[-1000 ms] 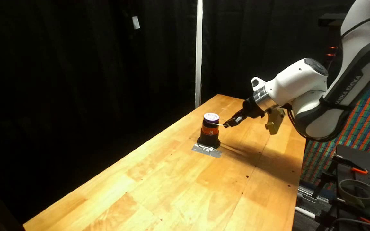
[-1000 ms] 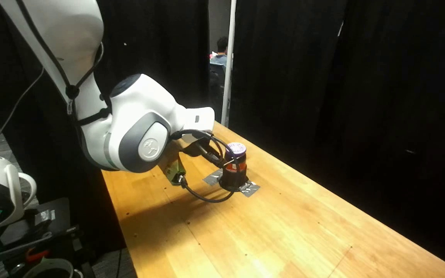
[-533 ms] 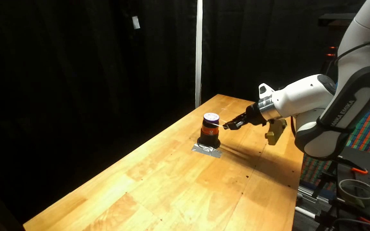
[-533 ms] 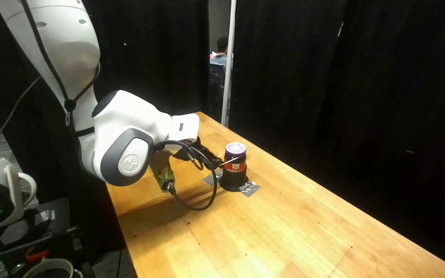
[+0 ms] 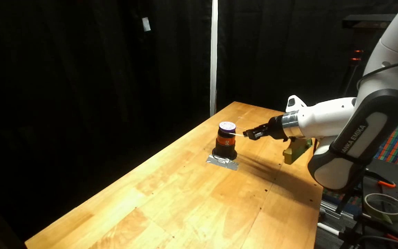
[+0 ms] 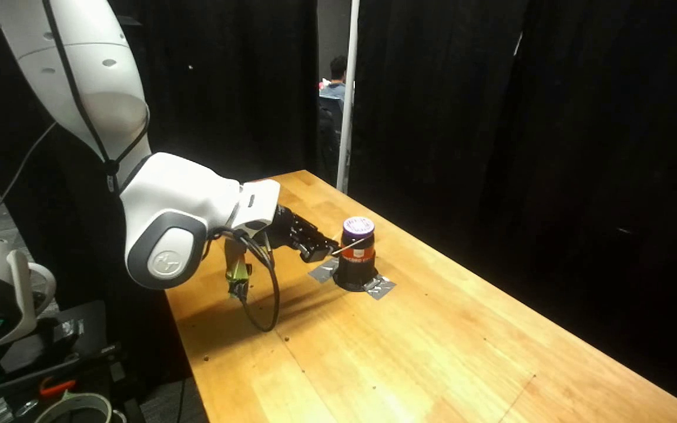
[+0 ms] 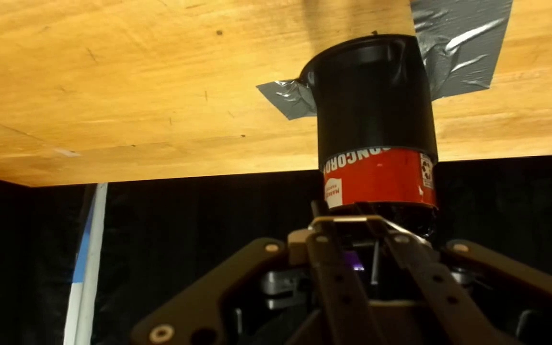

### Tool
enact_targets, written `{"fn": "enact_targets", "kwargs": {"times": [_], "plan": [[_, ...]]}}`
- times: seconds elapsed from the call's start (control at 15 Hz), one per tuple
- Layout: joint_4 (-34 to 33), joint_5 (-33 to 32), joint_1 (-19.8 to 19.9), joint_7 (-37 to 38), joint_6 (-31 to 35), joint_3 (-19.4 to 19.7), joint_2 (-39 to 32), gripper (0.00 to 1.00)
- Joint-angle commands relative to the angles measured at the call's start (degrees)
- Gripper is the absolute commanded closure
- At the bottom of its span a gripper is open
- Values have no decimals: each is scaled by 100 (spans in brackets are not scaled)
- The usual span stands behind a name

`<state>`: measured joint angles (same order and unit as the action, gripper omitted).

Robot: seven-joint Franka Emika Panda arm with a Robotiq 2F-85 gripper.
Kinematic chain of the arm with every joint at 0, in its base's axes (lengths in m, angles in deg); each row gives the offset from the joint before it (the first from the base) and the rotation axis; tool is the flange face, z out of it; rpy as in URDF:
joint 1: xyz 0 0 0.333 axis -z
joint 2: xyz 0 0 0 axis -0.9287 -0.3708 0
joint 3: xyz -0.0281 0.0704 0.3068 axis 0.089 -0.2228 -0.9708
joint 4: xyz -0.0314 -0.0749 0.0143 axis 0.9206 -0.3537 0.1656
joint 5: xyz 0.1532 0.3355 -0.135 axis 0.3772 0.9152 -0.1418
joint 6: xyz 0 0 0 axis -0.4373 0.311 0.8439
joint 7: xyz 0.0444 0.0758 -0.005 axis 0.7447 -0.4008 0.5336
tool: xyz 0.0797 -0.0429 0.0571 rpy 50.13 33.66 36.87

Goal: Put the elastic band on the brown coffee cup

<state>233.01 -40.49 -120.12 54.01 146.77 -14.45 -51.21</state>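
Note:
The brown coffee cup (image 5: 225, 140) stands upright on the table, dark with an orange-red middle; it shows also in an exterior view (image 6: 357, 271) and the wrist view (image 7: 374, 110). Its purple-white top (image 6: 359, 225) faces up. The pale elastic band (image 5: 239, 135) is stretched between the cup's upper part and my gripper (image 5: 245, 134). In the wrist view the band (image 7: 351, 219) runs across both fingertips and off toward the cup. My gripper (image 7: 344, 212) is beside the cup, near upper-cup height, its fingers spread apart inside the band. The band's far side behind the cup is hidden.
Grey tape (image 5: 221, 162) lies at the cup's base on the wooden table (image 5: 199, 200); more shows in the wrist view (image 7: 467, 48). A black cable (image 6: 275, 305) hangs in a loop under the wrist. A side cart holds a tape roll (image 5: 394, 218). Dark curtains stand behind.
The arm and hand have tilted, so the hand is more level. The fingertips have moved slightly away from the cup. The band stays stretched between them; the cup has not moved.

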Motion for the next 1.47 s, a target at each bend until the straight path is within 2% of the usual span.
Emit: {"fn": "enact_targets", "kwargs": {"times": [0.0,0.2,0.47,0.53,0.67,1.0,1.07,1.2,1.4], "plan": [[-115,715,856,-867,698,-1028,97,79],[-262,834,1487,-1304,1225,-1692,35,79],[-390,718,2225,-1692,1763,-2361,-9,79],[-419,705,1642,-1418,1502,-1778,-28,80],[-399,689,1858,-1490,1662,-1955,-53,80],[-416,729,1800,-1522,1609,-1928,-35,80],[-375,710,2367,-1924,1522,-2428,221,80],[-315,619,2569,-2103,1322,-2576,354,80],[-427,733,2783,-2288,1652,-2752,317,80]]}}
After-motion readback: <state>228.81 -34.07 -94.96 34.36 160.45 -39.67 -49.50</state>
